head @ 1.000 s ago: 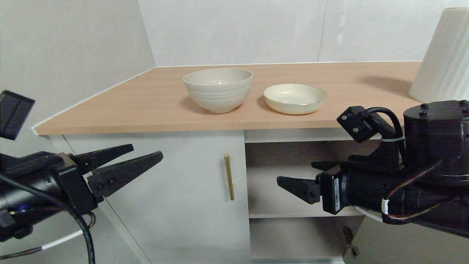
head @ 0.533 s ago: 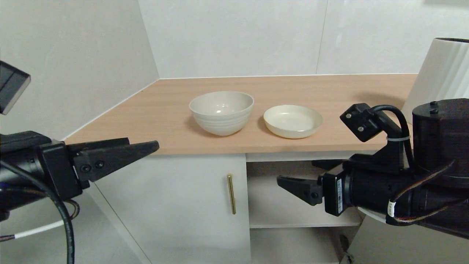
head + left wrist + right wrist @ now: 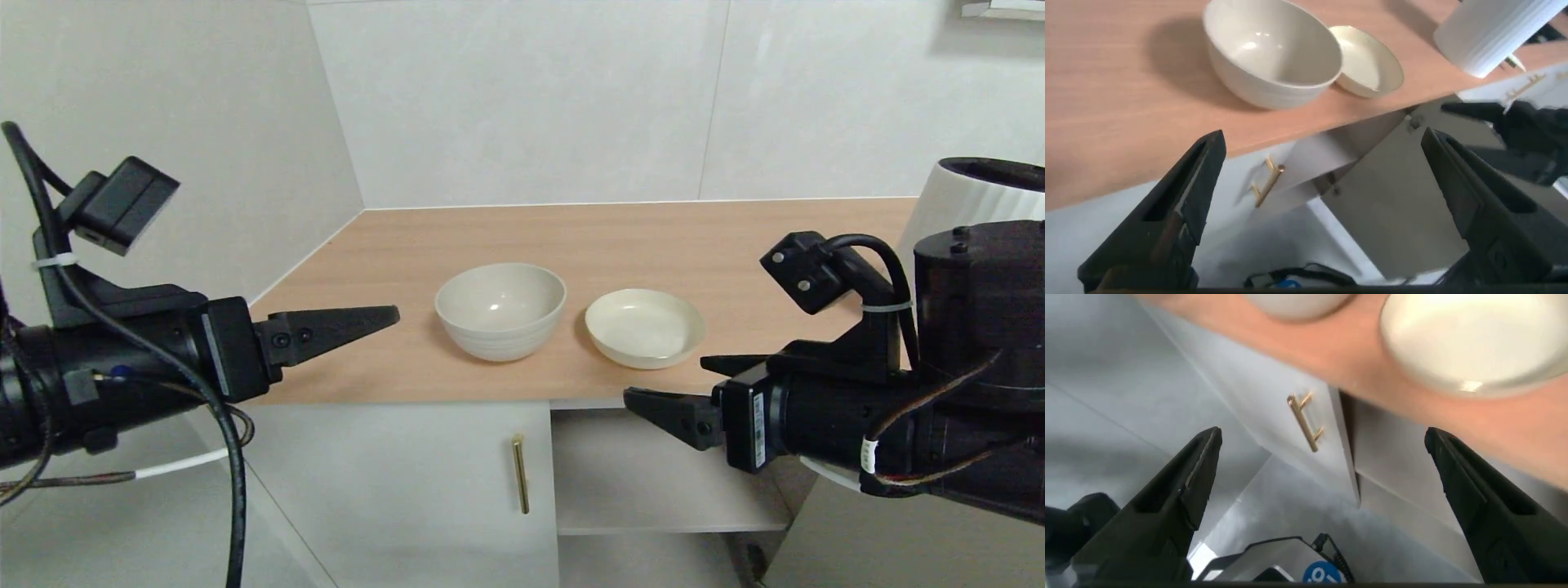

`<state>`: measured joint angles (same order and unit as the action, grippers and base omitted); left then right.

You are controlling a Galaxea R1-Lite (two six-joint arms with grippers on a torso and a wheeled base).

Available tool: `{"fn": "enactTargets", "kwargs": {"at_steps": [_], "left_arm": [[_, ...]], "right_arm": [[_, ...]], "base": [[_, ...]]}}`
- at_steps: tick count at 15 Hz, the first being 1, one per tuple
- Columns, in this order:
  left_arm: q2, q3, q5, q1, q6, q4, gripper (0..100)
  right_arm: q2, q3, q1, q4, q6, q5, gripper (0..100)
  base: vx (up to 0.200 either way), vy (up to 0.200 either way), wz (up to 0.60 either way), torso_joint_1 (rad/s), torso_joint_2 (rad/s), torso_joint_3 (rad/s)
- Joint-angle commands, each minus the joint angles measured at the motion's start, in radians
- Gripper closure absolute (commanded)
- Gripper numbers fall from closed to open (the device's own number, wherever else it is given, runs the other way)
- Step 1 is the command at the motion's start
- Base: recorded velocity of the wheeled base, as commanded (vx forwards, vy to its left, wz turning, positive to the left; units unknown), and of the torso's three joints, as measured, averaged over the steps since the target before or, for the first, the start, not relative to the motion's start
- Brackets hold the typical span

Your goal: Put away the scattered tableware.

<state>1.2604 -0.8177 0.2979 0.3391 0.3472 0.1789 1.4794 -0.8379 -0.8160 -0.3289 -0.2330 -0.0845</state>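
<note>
**Bowl and dish sitting on the counter, both grippers hanging open**

A pale ribbed bowl (image 3: 500,310) is sitting upright on the wooden counter (image 3: 571,237), near its front edge. A shallow cream dish (image 3: 645,327) is lying just beside it on the robot's right, with a narrow gap showing between the two.

The left gripper (image 3: 384,314) is hovering at counter height to the left of the bowl, pointing toward it and touching nothing. In the left wrist view its jaws are standing wide apart, with nothing between them.

The right gripper (image 3: 667,378) is hanging at the counter's front edge, just below the dish. It is in front of the open shelf (image 3: 653,490). Its jaws are also spread and holding nothing.

Under the bowl, a white cabinet door (image 3: 408,490) is standing shut, with a brass handle (image 3: 519,474) running upright along its right edge. A tall white ribbed vessel (image 3: 963,196) is standing on the counter at the far right, well apart from the dish.
</note>
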Motion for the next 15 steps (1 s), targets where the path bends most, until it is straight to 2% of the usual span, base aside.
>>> {"fn": "enactTargets", "kwargs": {"at_steps": [1, 2, 3, 4, 6, 8, 10, 12, 13, 15], "left_arm": [[0.060, -0.011, -0.002, -0.002, 0.010, 0.001, 0], [0.086, -0.037, -0.016, -0.003, 0.076, 0.001, 0], [0.102, -0.052, -0.026, -0.009, 0.118, 0.001, 0], [0.114, -0.063, -0.029, -0.020, 0.141, 0.001, 0], [0.137, -0.078, -0.029, -0.032, 0.168, -0.003, 0], [0.169, -0.090, -0.032, -0.048, 0.188, -0.004, 0], [0.224, -0.130, -0.111, -0.052, 0.239, -0.016, 0], [0.275, -0.176, -0.201, -0.052, 0.268, -0.058, 0], [0.293, -0.190, -0.224, -0.051, 0.283, -0.067, 0], [0.317, -0.207, -0.227, -0.048, 0.312, -0.067, 0]], "right_arm": [[0.012, -0.003, 0.009, -0.002, 0.000, 0.002, 0], [0.039, -0.006, 0.024, -0.025, 0.000, 0.002, 0], [0.062, -0.018, 0.032, -0.045, 0.000, 0.000, 0], [0.081, -0.052, 0.032, -0.022, -0.003, -0.003, 0], [0.101, -0.173, 0.034, 0.180, -0.043, -0.035, 0], [0.134, -0.283, 0.035, 0.303, -0.174, -0.060, 0], [0.194, -0.345, 0.060, 0.315, -0.209, -0.172, 0], [0.214, -0.372, 0.078, 0.318, -0.238, -0.201, 0], [0.225, -0.380, 0.089, 0.320, -0.239, -0.209, 0], [0.253, -0.395, 0.121, 0.320, -0.241, -0.222, 0]], "base": [[0.000, 0.000, 0.00, 0.198, -0.49, -0.276], [0.000, 0.000, 0.00, 0.115, -0.30, -0.163], [0.000, 0.000, 0.00, 0.071, -0.17, -0.090], [0.000, 0.000, 0.00, 0.051, -0.09, -0.051], [0.000, 0.000, 0.00, 0.013, -0.03, -0.013], [0.000, 0.000, 0.00, 0.000, 0.00, 0.000], [0.000, 0.000, 0.00, 0.000, 0.00, 0.000], [0.000, 0.000, 0.00, 0.000, 0.00, 0.000], [0.000, 0.000, 0.00, 0.000, 0.00, 0.000], [0.000, 0.000, 0.00, 0.000, 0.00, 0.000]]}}
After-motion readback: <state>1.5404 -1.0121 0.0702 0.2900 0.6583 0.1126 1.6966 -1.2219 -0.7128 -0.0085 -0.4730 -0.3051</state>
